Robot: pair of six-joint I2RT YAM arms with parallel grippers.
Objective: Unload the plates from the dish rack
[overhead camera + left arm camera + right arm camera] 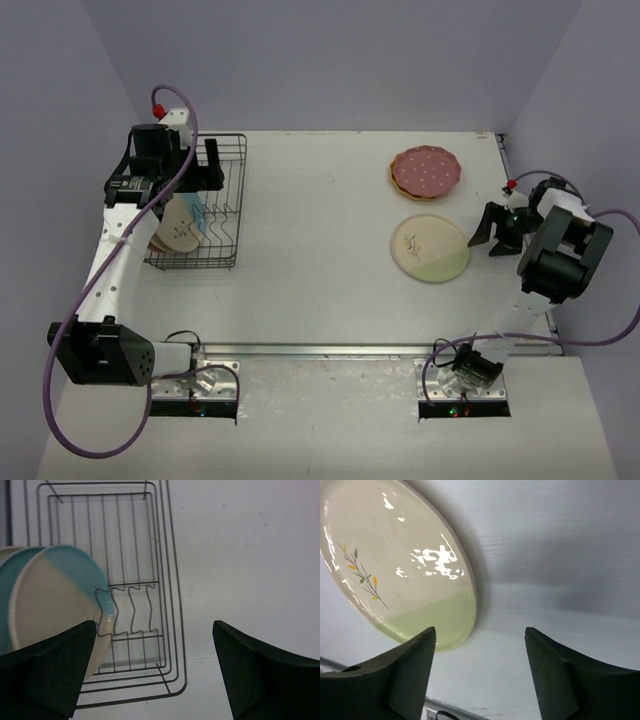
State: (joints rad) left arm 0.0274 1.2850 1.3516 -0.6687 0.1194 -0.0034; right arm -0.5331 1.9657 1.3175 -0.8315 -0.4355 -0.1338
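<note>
From above, the left arm (125, 215) covers the far-left corner of the dish rack (222, 210) and part of the racked plates (178, 230), so their count cannot be read. The yellow-orange plate (396, 187) shows only a rim sliver under the pink dotted plate (427, 169). Right wrist view: the green-tinted plate (410, 565) is cut off by the top and left edges.

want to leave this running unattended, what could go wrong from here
1. The left hand hangs open over the dish rack, one finger close to the blue-tinted plate; descending, it might knock that leaning plate or snag the rack's wires.
2. Another plate leans right behind it, so a grasp could pinch two at once.
3. The right hand is open right beside the green-tinted plate on the table; a careless retreat could nudge it.
</note>
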